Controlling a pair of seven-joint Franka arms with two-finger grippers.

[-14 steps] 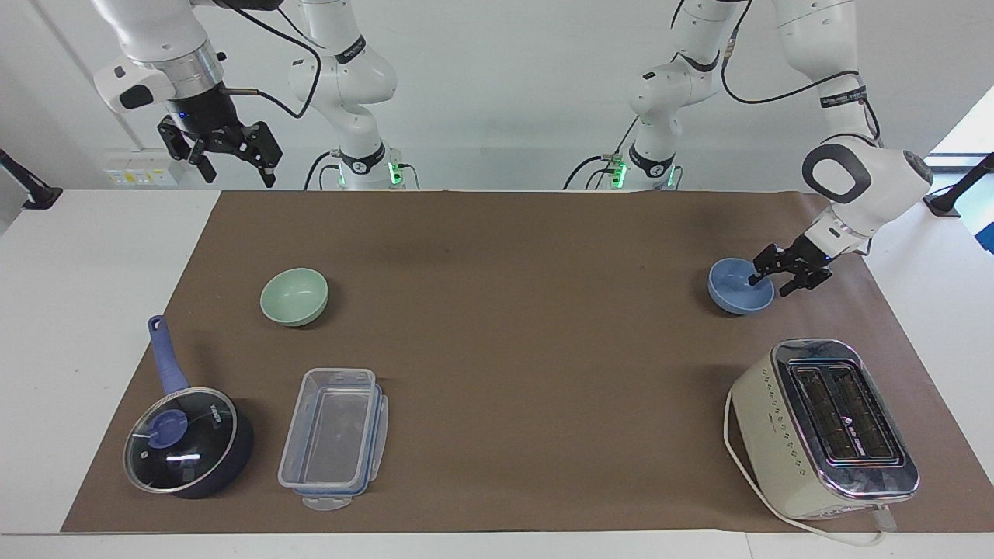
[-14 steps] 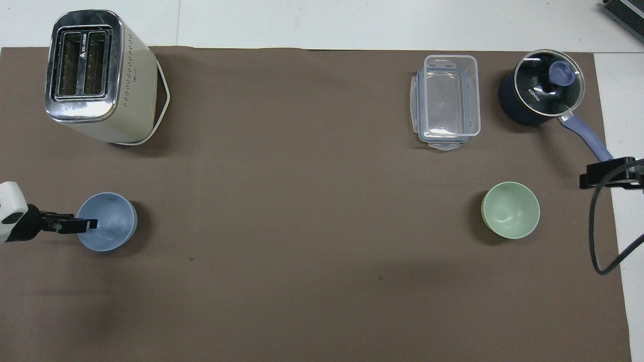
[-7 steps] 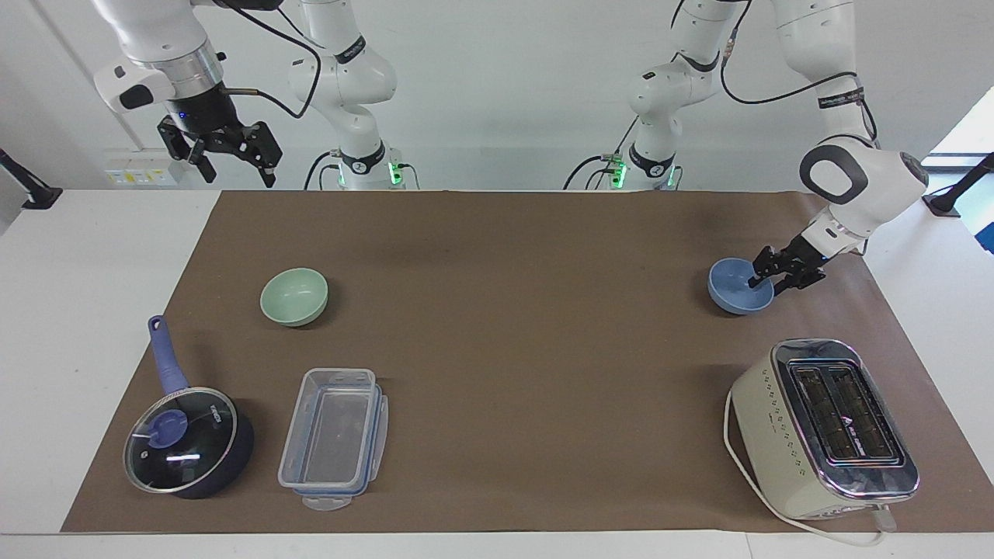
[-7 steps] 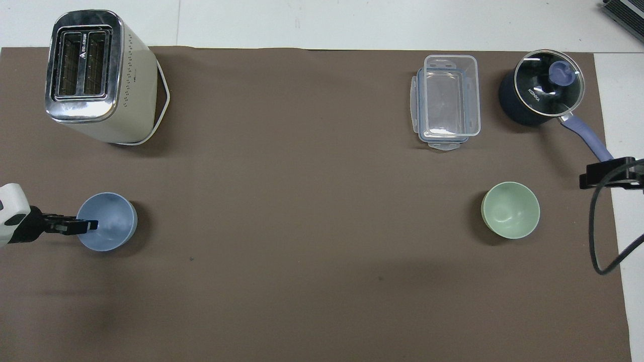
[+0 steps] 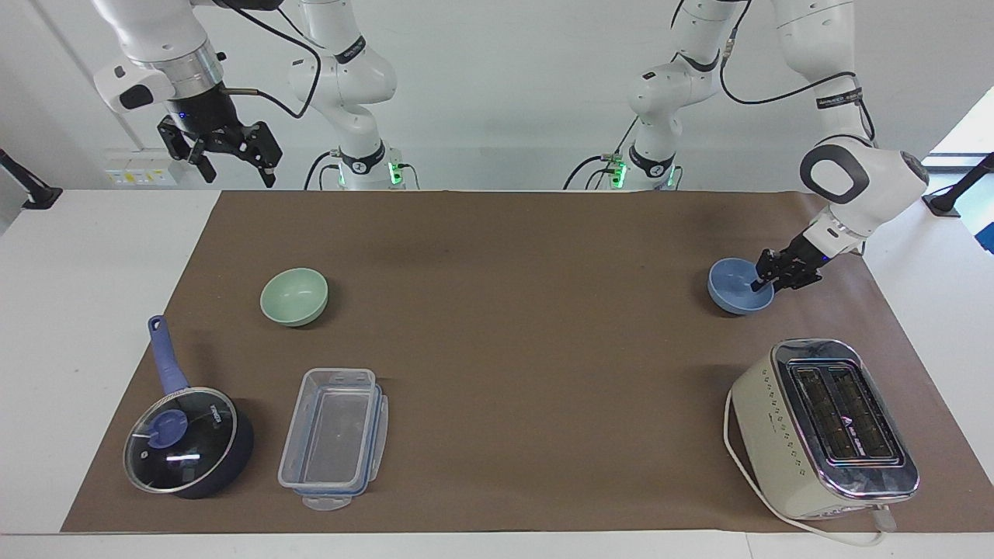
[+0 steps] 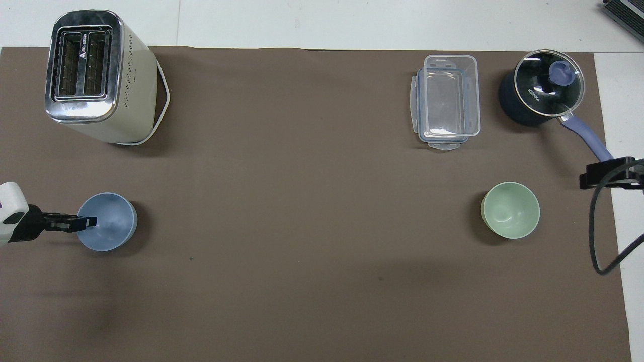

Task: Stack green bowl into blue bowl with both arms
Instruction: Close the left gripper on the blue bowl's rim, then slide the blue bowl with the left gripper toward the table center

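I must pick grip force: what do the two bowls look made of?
Green bowl and blue bowl: both smooth, matte and opaque, with no glare, like moulded plastic or matte-glazed ceramic; the look cannot settle which.

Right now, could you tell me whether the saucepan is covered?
Covered: a glass lid with a blue knob sits on the saucepan.

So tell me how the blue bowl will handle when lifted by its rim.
The blue bowl looks rigid, small and probably light. Its smooth matte wall may slip. Pinched at one edge by the left gripper, it would likely tilt.
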